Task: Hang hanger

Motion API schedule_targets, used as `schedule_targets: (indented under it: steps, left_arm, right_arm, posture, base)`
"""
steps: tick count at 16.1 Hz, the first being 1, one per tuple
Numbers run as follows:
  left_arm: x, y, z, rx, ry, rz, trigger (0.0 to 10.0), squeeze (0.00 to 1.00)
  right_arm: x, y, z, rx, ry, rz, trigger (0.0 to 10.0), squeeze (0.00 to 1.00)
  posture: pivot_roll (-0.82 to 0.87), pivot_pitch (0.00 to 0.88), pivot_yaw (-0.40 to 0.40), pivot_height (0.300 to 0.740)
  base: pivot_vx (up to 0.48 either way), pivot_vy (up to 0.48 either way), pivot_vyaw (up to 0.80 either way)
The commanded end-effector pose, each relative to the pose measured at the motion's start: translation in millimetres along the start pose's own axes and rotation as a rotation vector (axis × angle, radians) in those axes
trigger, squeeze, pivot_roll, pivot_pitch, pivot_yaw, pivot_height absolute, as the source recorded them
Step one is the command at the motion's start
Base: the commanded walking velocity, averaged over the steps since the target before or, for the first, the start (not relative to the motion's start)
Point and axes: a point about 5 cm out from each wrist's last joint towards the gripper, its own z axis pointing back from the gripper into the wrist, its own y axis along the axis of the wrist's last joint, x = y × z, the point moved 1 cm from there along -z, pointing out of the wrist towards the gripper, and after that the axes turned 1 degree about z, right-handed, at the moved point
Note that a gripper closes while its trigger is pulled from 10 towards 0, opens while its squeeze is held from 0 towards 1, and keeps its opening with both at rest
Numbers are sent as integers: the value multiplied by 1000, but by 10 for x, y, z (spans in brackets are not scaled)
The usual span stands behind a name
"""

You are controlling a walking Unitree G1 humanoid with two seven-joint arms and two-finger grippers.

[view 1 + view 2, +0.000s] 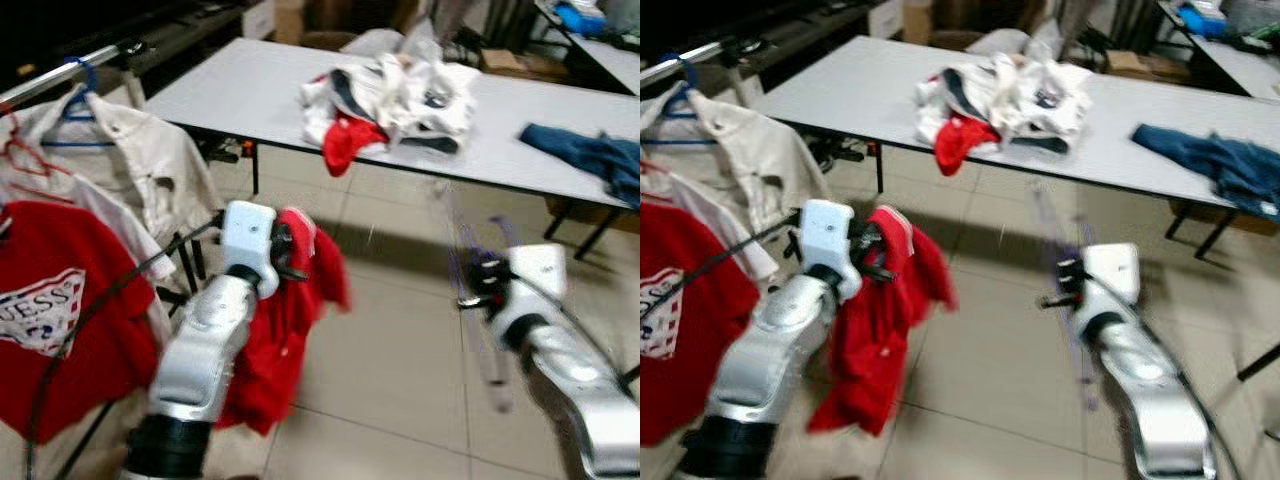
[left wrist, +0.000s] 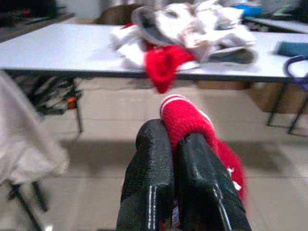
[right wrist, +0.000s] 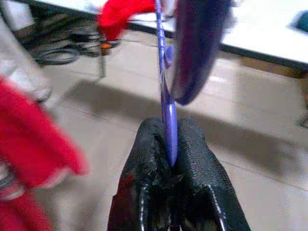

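I have the right gripper (image 3: 172,144) clamped on the purple hanger (image 3: 163,103), held up over the floor so it stays free for dressing. My left gripper (image 2: 179,144) pinches the red shirt (image 1: 285,330) by its collar, beside the rack (image 1: 60,75), letting it drape open.

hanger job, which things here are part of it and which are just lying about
In the job:
thin purple plastic hanger, pinched in the right gripper
red knit garment, clamped in the left gripper
clothes rail

Lying about:
white clothes heap
blue denim garment
grey table
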Motion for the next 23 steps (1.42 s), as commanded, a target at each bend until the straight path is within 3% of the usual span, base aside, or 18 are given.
schedule_targets:
  steps: [1, 21, 23]
  left_arm:
    - [57, 120, -16, 50, -19, 4, 10000, 0]
    - [47, 154, -34, 57, -29, -1, 10000, 0]
    - [50, 163, -42, 60, -32, -5, 10000, 0]
  right_arm:
    - [67, 43, 26, 18, -21, 5, 10000, 0]
    - [122, 14, 12, 8, -42, -2, 10000, 0]
    - [125, 18, 11, 10, -42, 0, 10000, 0]
  posture:
    - [45, 0, -52, 740]
    - [51, 0, -43, 740]
    - [50, 0, -39, 740]
  base:
    - [345, 0, 0]
    - [349, 0, -71]
    - [360, 0, -800]
